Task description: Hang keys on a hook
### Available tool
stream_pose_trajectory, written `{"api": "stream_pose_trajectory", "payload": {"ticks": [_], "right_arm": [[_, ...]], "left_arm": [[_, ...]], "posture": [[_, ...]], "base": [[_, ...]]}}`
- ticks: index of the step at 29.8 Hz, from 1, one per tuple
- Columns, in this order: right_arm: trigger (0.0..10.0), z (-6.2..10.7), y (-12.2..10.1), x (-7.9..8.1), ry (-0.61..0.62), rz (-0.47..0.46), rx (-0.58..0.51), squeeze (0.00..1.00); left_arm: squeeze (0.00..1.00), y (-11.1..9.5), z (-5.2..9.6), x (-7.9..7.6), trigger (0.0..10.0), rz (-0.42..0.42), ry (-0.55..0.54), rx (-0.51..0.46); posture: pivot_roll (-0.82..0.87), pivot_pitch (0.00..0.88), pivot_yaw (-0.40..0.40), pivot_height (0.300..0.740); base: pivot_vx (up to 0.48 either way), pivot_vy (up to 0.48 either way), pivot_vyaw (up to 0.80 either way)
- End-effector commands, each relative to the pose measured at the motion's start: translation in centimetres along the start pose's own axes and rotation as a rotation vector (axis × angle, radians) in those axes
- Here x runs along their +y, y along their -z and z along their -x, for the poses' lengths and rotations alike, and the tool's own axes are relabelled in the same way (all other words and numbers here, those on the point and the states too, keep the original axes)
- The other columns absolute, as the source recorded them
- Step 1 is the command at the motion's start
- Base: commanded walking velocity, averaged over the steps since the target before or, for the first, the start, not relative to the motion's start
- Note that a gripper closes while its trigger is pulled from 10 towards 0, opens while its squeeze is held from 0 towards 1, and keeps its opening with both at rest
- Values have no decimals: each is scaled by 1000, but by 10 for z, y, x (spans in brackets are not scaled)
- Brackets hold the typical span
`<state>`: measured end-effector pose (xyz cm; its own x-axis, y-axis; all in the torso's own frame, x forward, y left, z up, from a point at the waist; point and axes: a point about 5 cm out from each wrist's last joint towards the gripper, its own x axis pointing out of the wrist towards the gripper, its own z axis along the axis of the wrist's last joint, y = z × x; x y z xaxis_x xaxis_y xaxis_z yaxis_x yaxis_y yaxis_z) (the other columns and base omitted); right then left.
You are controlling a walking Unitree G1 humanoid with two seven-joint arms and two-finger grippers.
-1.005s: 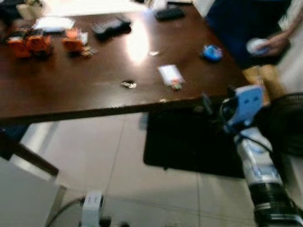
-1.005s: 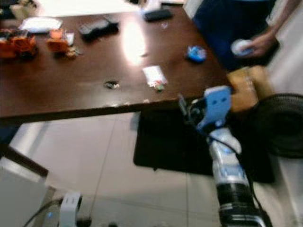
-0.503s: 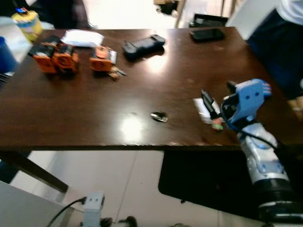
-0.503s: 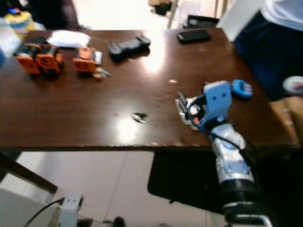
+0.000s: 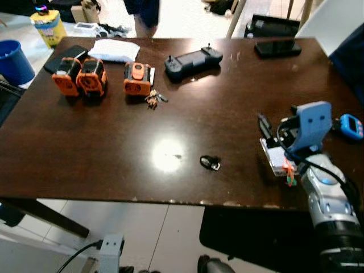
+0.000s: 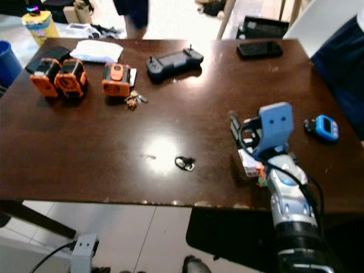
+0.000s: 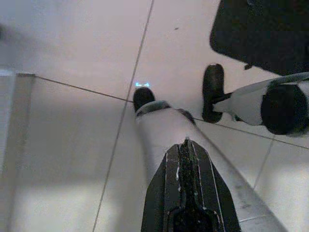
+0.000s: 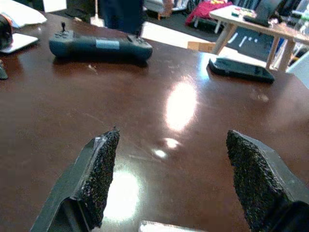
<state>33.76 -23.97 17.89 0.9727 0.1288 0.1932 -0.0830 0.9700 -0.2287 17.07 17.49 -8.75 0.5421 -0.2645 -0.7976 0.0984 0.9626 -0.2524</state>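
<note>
hovering over the counter [image 5: 85, 148] near its right edge: right pincer [image 8: 171, 186], fingers spread wide, gripping nothing. lying just under it: a clear tag [image 5: 274, 162]. resting mid-counter beside three orange packs [image 5: 94, 78]: keys [image 5: 154, 99]. hanging over floor tiles: left pincer [image 7: 187, 193], fingers pressed together.

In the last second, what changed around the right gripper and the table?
The camera swung up over the table, so the shift is mostly its own. The right gripper moved in from the table edge to over the white card near the front edge, fingers open, holding nothing. The keys by the orange batteries, the small ring and the controller lie as before.
</note>
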Motion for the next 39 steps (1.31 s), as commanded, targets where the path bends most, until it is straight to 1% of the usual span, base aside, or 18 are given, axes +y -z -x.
{"api": "stream_pose_trajectory", "payload": {"ticks": [1,2,3,5,6,8,9,11,14,16,17,18,23,27,28,29,32,39], "right_arm": [[10000,3,2,3,-26,-34,3,0],[10000,3,2,3,-26,-34,3,0],[10000,3,-1,13,-97,-60,-20,0],[10000,9,-1,43,-313,-109,-15,0],[10000,18,9,58,-451,-53,51,0],[10000,18,9,58,-451,-53,51,0],[10000,26,18,66,-538,-15,107,0],[10000,28,27,63,-530,8,158,0],[10000,28,27,63,-530,8,158,0],[10000,18,33,45,-355,51,216,0],[10000,18,33,45,-355,51,216,0],[10000,14,34,39,-290,50,222,0],[10000,12,34,37,-253,38,222,0],[10000,10,32,43,-249,2,212,0],[10000,10,31,53,-277,-46,201,0],[10000,10,31,53,-277,-46,201,0],[10000,7,23,68,-336,-157,143,0],[10000,5,17,78,-379,-226,108,0]], "left_arm": [[0,10,1,0,10000,0,-10,32],[0,10,1,0,10000,0,-10,32],[0,9,1,0,10000,-5,-19,30],[0,8,1,1,10000,-13,-27,29],[0,8,1,0,10000,-14,-26,29],[0,8,1,0,10000,-14,-26,29],[0,8,0,-1,10000,-13,-23,27],[0,8,0,-3,10000,-14,-16,27],[0,8,0,-3,10000,-14,-16,27],[0,12,0,-6,10000,-19,-6,38],[0,12,0,-6,10000,-19,-6,38],[0,14,0,-7,10000,-24,-1,45],[0,16,0,-8,10000,-27,2,49],[0,17,0,-8,10000,-29,3,51],[0,17,0,-8,10000,-32,3,50],[0,17,0,-8,10000,-32,3,50],[0,17,1,-6,10000,-39,2,51],[0,17,1,-6,10000,-42,3,52]], "posture": [[-143,78,101,740],[-143,78,101,740],[-144,78,101,740],[-145,81,98,740],[-142,85,93,740],[-142,85,93,740],[-140,85,90,740],[-140,90,83,740],[-140,90,83,740],[-149,95,77,740],[-149,95,77,740],[-149,98,77,740],[-149,101,77,740],[-149,109,80,740],[-149,115,87,740],[-149,115,87,740],[-150,118,88,740],[-151,122,90,740]], "base": [[0,0,0],[0,0,0],[0,0,0],[0,0,0],[0,0,0],[0,0,0],[0,0,0],[0,0,0],[0,0,0],[0,0,0],[0,0,0],[0,0,0],[0,0,0],[0,0,0],[0,0,0],[0,0,0],[0,0,0],[0,0,0]]}}
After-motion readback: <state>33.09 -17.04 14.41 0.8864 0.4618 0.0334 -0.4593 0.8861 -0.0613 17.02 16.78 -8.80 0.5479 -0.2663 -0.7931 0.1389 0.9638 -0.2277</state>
